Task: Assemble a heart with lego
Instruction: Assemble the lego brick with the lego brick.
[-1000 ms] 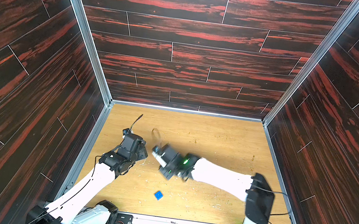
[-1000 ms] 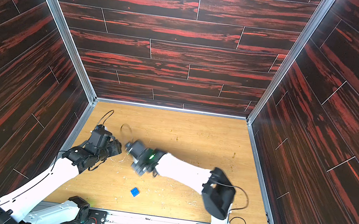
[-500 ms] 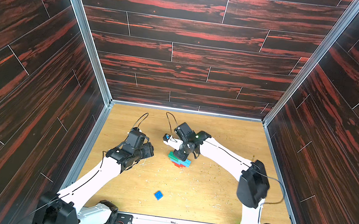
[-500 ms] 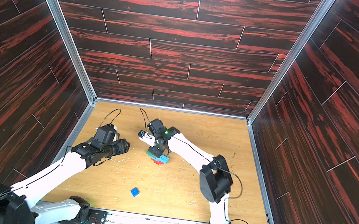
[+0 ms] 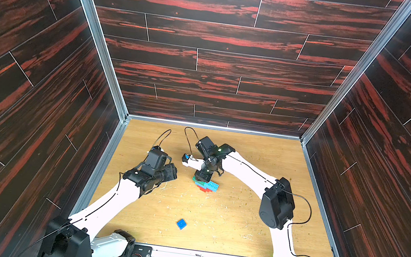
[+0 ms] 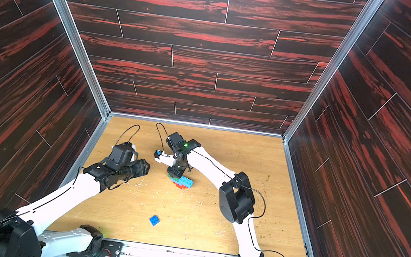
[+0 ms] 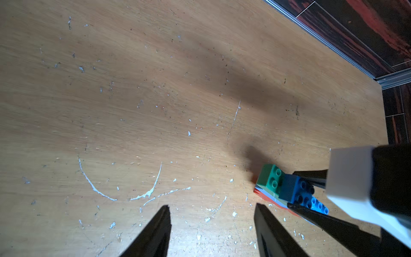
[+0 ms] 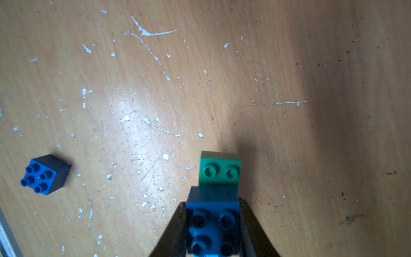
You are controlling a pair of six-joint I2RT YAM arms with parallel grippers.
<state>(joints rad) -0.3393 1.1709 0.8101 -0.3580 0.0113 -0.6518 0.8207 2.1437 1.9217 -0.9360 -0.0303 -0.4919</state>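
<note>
My right arm (image 5: 245, 167) has made the big move. A second ago it lay low and forward, its wrist beside the left arm (image 5: 118, 196), and now it has swung out to mid-table (image 5: 240, 221) and come down over the heart (image 5: 206, 185). The left arm has shifted only slightly. The left gripper (image 7: 211, 207) has its fingers apart with nothing between them, near the heart but not touching it. The heart is about at the table's centre, under the right gripper in both top views (image 6: 182, 182). The right gripper (image 8: 212, 213) is clamped on a dark blue brick (image 8: 213, 220), one finger on each side wall, and the brick sits on the heart's top layer against the studs of the green brick (image 8: 220, 171). I judge this to be the placing step for that piece. The loose brick (image 5: 181, 224), the second dark blue square, is still well apart near the front edge and looks like the last one to fetch. I can't tell whether the held brick is pressed fully home, because the fingers hide its lower edges. The red layers show only as slivers, and the right wrist view cuts the heart off at the frame edge.
</note>
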